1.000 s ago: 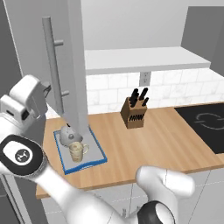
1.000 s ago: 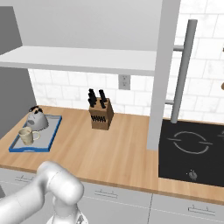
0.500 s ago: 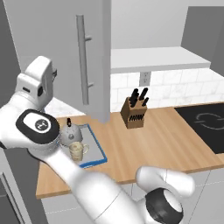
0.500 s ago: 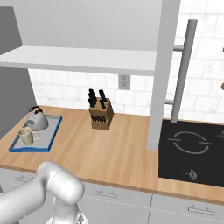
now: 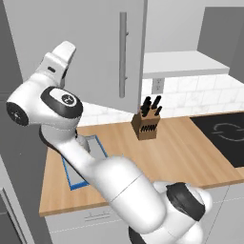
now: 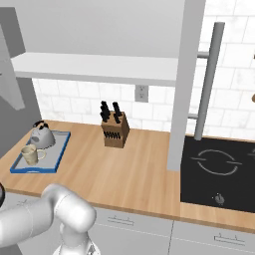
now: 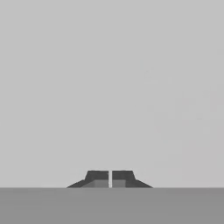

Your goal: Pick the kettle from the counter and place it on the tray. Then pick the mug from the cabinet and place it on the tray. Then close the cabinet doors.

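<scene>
The tray, flat and grey with a raised blue rim, lies at the left end of the light-brown wooden counter. On it stand the silver-grey kettle, upright with black arched handle, and just in front of it the beige mug, also upright. Above, the pale grey cabinet shows its white shelf; one of the cabinet doors, with vertical silver bar handle, is swung partway, the other stands open edge-on.

blocked: tool faces flat grey panel | free: counter right of knife block

wooden counter, blue-rimmed tray, knife block, hob
</scene>
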{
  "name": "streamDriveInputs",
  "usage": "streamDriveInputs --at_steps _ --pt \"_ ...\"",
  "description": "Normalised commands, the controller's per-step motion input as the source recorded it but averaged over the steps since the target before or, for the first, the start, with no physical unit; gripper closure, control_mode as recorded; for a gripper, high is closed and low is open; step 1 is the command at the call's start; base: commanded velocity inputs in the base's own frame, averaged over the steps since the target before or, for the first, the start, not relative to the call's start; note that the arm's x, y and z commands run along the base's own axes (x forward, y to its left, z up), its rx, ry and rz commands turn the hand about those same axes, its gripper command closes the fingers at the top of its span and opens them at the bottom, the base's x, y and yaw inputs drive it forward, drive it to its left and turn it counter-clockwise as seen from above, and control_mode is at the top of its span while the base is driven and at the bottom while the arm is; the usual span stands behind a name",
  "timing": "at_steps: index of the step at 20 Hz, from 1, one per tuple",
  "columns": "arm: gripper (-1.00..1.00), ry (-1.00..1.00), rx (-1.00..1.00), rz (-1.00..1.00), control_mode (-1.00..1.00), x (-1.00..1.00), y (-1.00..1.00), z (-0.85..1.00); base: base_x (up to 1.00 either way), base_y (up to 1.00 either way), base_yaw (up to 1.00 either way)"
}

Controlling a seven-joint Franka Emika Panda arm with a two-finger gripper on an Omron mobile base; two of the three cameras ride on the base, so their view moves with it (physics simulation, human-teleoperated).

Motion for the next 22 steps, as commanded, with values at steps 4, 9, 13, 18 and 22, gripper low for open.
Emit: streamDriveInputs --at_steps 4,9,13,18,22 --pt "1.0 0.02 0.11 0.18 -1.0 0.67 -0.28 0.05 0.0 0.0 0.0" --pt "1.0 0.03 0.09 0.18 -1.0 0.71 -0.32 0.0 0.0 0.0 0.0" --pt "1.0 0.02 0.09 0.14 -1.0 0.74 -0.36 0.0 0.0 0.0 0.0" --pt "1.0 0.02 0.08 0.12 -1.0 0.7 -0.4 0.0 0.0 0.0 0.0" --pt "1.0 0.06 0.07 0.08 -1.0 0.73 -0.3 0.0 0.0 0.0 0.0"
